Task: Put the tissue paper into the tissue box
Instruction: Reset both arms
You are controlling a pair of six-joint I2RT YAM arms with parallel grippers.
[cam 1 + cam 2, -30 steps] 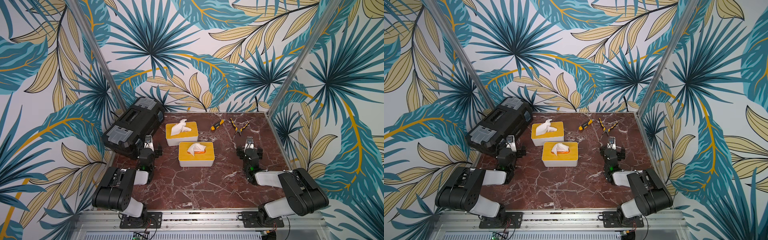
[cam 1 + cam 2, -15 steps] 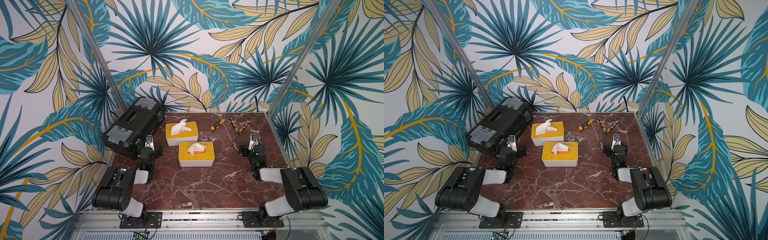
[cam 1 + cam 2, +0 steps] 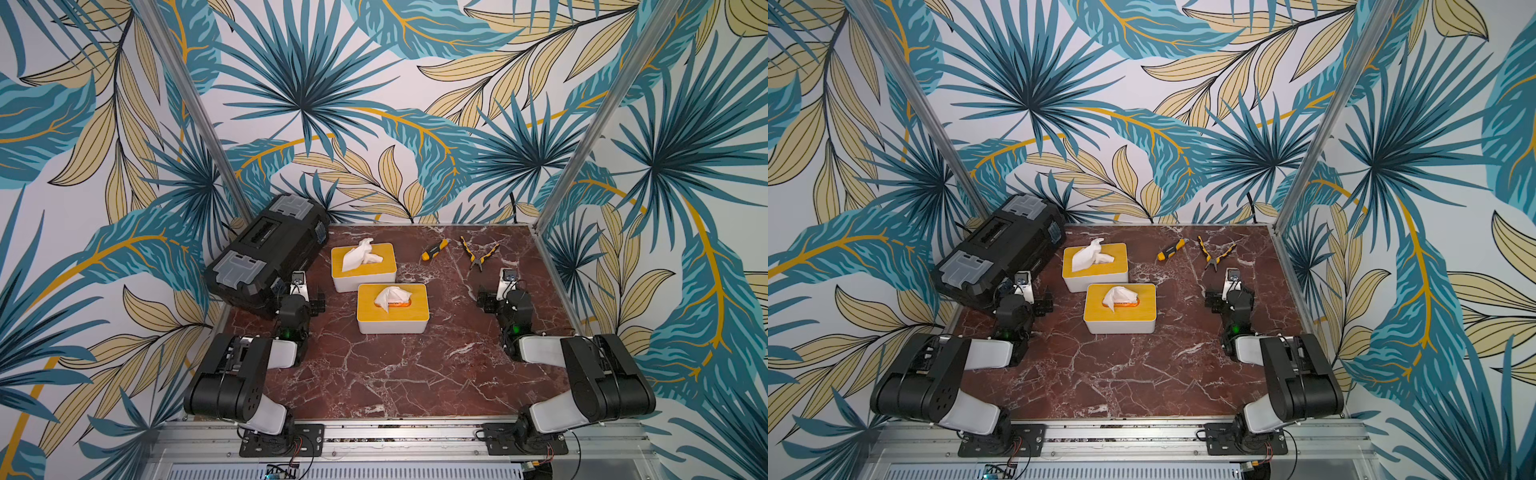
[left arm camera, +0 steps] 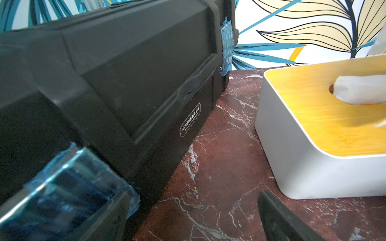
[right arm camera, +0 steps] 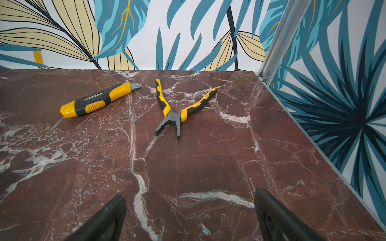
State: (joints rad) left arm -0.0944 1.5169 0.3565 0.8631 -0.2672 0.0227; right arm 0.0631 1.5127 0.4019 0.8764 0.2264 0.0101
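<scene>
Two tissue boxes point(image 3: 353, 282) point(image 3: 392, 326) overhead, one wrist-side.

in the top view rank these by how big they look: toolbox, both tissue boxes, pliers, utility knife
1. black toolbox
2. near tissue box and far tissue box: about alike, and the near one sits closer to the camera, so they are not ranked
3. pliers, handles spread
4. utility knife

A robot test booth, this, a lab rig for certain: leaf-print wall panels point(image 3: 374, 83) on bare metal posts point(image 3: 580, 137), a left arm point(image 3: 232, 382) and a right arm point(image 3: 602, 378) bolted to a metal rail point(image 3: 395, 434) along the front edge of the marble-look table point(image 3: 395, 374).
</scene>
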